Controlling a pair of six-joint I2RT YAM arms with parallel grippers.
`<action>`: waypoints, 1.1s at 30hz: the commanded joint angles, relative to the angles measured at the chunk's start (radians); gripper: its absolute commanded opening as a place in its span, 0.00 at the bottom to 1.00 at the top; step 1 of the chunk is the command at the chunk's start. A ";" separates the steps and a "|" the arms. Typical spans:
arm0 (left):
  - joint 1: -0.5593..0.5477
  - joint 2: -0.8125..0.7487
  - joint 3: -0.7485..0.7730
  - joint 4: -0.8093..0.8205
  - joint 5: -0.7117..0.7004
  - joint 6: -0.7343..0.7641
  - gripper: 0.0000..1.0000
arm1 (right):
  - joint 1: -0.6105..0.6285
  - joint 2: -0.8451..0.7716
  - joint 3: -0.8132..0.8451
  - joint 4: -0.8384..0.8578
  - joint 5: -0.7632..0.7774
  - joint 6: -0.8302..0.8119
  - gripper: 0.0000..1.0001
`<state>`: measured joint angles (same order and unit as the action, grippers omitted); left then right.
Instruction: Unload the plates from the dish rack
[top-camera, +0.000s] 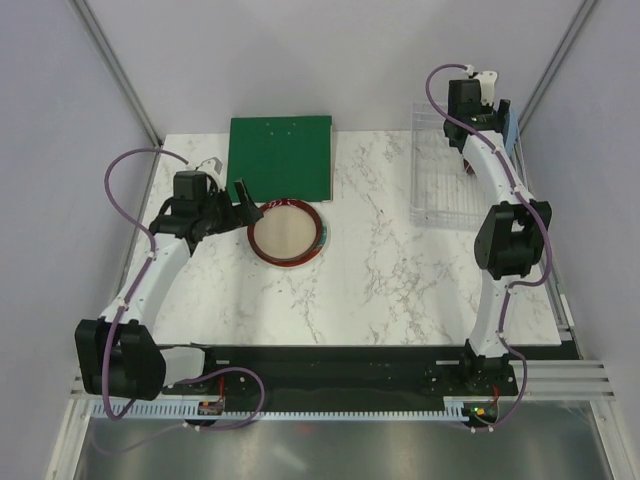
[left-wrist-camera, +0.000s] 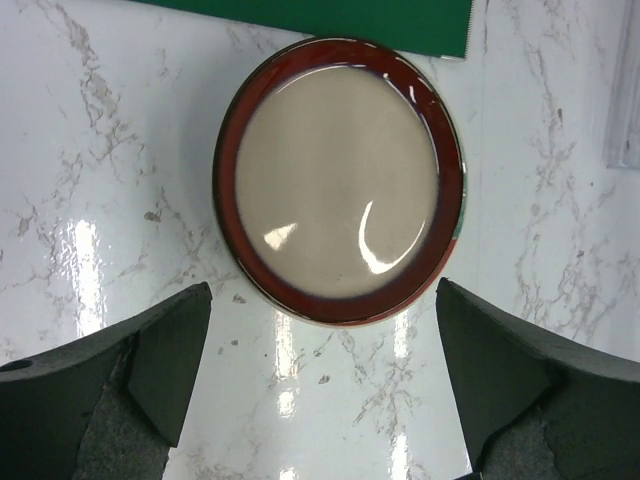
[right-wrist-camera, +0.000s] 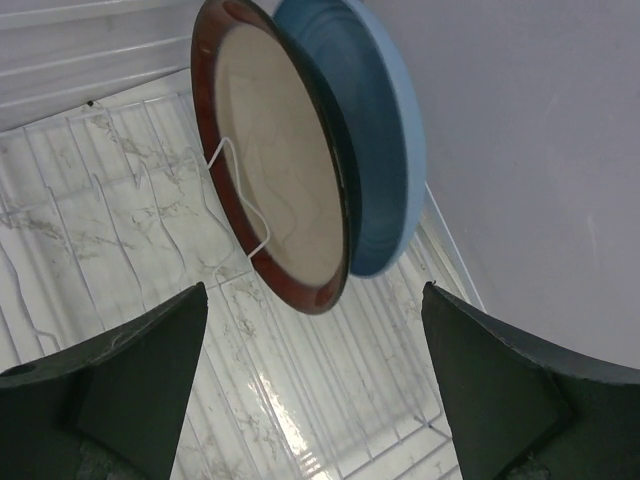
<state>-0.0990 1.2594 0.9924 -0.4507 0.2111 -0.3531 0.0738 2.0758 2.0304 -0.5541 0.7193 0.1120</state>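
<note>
A dark red-rimmed plate with a beige centre (top-camera: 287, 232) lies flat on the marble table, and a teal sliver of another plate shows under its right edge. In the left wrist view this plate (left-wrist-camera: 340, 180) lies just beyond my left gripper (left-wrist-camera: 325, 390), which is open and empty above the table. The clear dish rack (top-camera: 445, 185) stands at the back right. In it a second red-rimmed beige plate (right-wrist-camera: 280, 170) stands on edge, with the light blue plate (right-wrist-camera: 375, 130) right behind it. My right gripper (right-wrist-camera: 315, 385) is open and empty, above the rack floor just short of these plates.
A flat green square board (top-camera: 281, 157) lies at the back, its near edge touching the plate on the table. Grey walls close in the back and both sides. The rack's thin wire dividers (right-wrist-camera: 110, 200) stand left of the upright plates.
</note>
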 joint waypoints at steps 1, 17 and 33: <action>-0.007 -0.006 0.034 0.043 0.088 0.009 1.00 | -0.020 0.081 0.112 0.016 -0.015 -0.031 0.93; -0.025 0.081 0.051 0.104 0.120 0.008 1.00 | -0.112 0.247 0.226 0.082 -0.072 -0.052 0.79; -0.061 0.117 0.035 0.124 0.105 0.005 1.00 | -0.167 0.297 0.260 0.111 -0.218 -0.014 0.00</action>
<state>-0.1547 1.3701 1.0031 -0.3634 0.2996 -0.3534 -0.0807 2.3528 2.2620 -0.5217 0.5079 0.0200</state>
